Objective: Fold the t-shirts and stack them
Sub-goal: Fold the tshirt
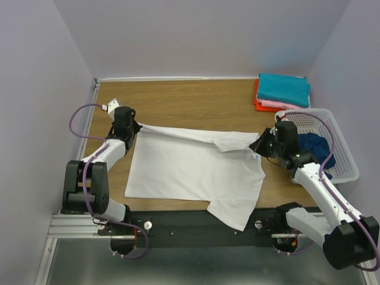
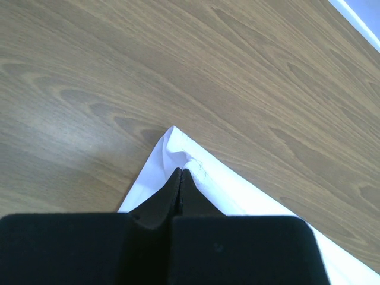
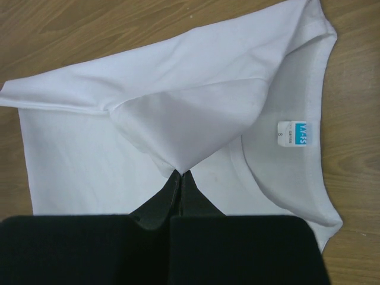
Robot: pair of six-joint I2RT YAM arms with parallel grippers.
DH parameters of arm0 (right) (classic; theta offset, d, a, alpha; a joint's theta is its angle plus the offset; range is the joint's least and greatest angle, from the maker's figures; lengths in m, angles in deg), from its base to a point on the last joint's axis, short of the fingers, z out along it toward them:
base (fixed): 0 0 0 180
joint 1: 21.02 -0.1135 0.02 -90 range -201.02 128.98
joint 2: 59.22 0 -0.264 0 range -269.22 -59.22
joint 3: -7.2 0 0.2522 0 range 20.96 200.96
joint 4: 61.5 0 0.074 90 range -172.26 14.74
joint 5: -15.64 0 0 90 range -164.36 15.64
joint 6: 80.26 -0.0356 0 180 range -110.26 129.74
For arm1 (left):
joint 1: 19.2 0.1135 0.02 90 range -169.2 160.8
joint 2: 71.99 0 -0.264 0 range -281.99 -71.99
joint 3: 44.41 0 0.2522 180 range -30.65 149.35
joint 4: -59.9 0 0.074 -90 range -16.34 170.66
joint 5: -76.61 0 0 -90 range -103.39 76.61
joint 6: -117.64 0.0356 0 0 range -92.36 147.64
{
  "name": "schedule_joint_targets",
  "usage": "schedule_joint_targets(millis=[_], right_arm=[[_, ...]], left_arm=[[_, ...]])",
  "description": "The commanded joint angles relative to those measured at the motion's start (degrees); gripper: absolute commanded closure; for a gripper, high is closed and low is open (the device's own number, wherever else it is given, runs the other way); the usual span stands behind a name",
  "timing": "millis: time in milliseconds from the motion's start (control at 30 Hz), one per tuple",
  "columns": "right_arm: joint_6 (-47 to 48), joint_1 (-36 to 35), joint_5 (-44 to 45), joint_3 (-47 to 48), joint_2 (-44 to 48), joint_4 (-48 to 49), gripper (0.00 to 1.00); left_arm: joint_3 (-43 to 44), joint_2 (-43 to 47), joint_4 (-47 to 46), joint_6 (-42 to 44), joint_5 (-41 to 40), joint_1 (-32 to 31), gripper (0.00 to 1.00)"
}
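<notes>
Wood-grain worktop, white t-shirt spread mid-surface, your left fingers closed tight on its far-left corner, your right fingers closed tight on a raised fold beside the blue neck label, folded t-shirts stacked far right

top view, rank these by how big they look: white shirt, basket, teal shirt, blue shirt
1. white shirt
2. basket
3. teal shirt
4. blue shirt, partly hidden in the basket, so its place after teal is unsure
</notes>
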Motion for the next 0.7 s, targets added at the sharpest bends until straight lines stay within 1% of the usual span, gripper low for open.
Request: schedule_joint_targets(millis=[0,133,233,267,300,333,367,400,433,467,500,533,567,600,667], right_arm=[[-1.43,-0.08,-2.67,-3.04,2.25,-3.36,0.99],[-1.87,-0.17,-4.43,-6.64,2.08,-3.36,0.99],[-3.27,-0.08,-4.87,-10.15,2.69,-3.27,0.97],[-4.49,-0.17,-4.61,-11.03,3.22,-3.27,0.96],[-5.38,-0.08,-4.17,-11.74,4.96,-3.27,0.91],[-6.25,-0.17,-3.56,-13.66,6.02,-3.27,0.84],[-7.13,-0.17,-2.94,-14.29,7.16,-3.36,0.77],[-7.23,-0.08,-2.76,-15.08,9.0,-3.45,0.72],[-7.06,-0.08,-2.67,-15.26,9.8,-3.36,0.69],[-6.18,-0.08,-2.76,-15.17,10.42,-3.45,0.58],[-5.22,-0.17,-2.67,-14.83,10.52,-3.62,0.54],[-4.34,-0.08,-2.41,-14.39,10.43,-3.88,0.5],[-2.85,-0.08,-1.36,-13.08,10.08,-4.15,0.4],[-1.79,-0.17,-1.18,-12.28,9.47,-4.24,0.36],[1.28,-0.26,-1.96,-9.29,7.1,-4.24,0.32]], left_arm=[[-1.7,1.89,2.1,-1.4,-2.91,0.36,1.0],[-3.2,1.89,2.98,-2.98,-3.26,0.36,1.0],[-3.73,1.54,5.87,-4.83,-5.19,0.36,1.0],[-3.55,1.11,6.66,-5.35,-5.81,0.36,0.96],[-3.47,0.84,7.54,-5.62,-6.25,0.36,0.94],[-3.29,0.75,8.07,-6.75,-7.56,0.36,0.89],[-2.94,0.66,11.03,-7.64,-8.18,0.36,0.73],[-2.85,0.92,12.46,-8.51,-9.32,0.36,0.58],[-2.85,1.27,13.51,-9.13,-9.59,0.36,0.38],[-2.68,2.41,14.05,-9.49,-10.11,0.36,0.14],[-2.41,3.03,14.75,-9.93,-10.64,0.36,0.02],[-1.97,3.56,15.63,-10.36,-10.91,0.36,0.02],[-1.27,4.61,17.11,-10.8,-10.74,0.36,0.02],[-1.01,5.14,17.3,-10.55,-10.39,0.36,0.02],[-0.39,6.46,17.39,-9.93,-9.24,0.27,0.02]])
